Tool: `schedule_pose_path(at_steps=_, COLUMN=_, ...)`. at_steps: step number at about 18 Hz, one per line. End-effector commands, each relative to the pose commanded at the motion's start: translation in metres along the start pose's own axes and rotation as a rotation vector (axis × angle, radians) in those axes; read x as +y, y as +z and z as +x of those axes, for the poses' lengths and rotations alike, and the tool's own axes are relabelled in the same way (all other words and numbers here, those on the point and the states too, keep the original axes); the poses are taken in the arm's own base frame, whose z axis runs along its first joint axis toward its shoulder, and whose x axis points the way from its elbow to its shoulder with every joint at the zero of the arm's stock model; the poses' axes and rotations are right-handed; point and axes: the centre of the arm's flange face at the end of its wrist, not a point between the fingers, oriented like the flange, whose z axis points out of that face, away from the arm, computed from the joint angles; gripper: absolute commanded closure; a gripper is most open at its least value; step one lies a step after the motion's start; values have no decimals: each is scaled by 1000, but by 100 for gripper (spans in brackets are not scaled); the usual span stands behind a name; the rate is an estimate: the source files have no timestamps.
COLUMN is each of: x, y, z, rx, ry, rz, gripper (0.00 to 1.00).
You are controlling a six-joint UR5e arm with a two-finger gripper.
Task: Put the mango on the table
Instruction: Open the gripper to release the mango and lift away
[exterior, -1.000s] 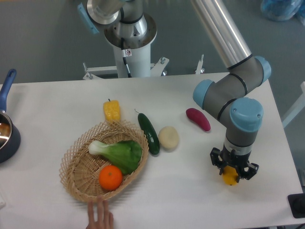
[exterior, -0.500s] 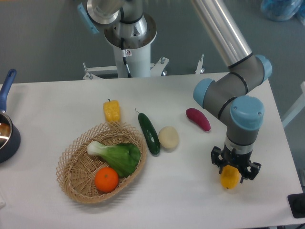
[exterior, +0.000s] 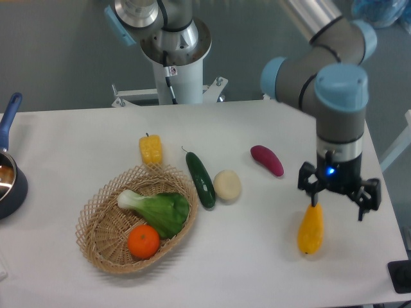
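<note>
The mango (exterior: pixel 311 230) is a smooth yellow-orange oval and lies on the white table (exterior: pixel 250 263) near the front right. My gripper (exterior: pixel 338 201) is open and empty. It hangs above the mango, slightly to the right of it, with its black fingers (exterior: pixel 313 194) spread apart. One finger's tip lines up with the mango's upper end in the picture, but does not touch it.
A wicker basket (exterior: pixel 96 218) at the front left holds an orange (exterior: pixel 143 242) and a leafy green vegetable (exterior: pixel 158 209). A yellow bell pepper, a cucumber (exterior: pixel 200 179), a pale potato (exterior: pixel 227 185) and a purple sweet potato (exterior: pixel 266 160) lie mid-table. A blue pot (exterior: pixel 8 179) sits at the left edge.
The gripper has let go of the mango, opened and risen; the mango now lies on the table. A hand seen at the basket's front edge is gone, and the basket shifted slightly.
</note>
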Motion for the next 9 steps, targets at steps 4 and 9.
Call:
schedule_pose_path(at_steps=4, x=58, y=-27, z=-3, rx=26, ry=166, rz=-34, gripper=0)
schedule_pose_path(at_steps=9, x=110, y=-46, z=1, rx=38, ry=232, rz=-22, gripper=0)
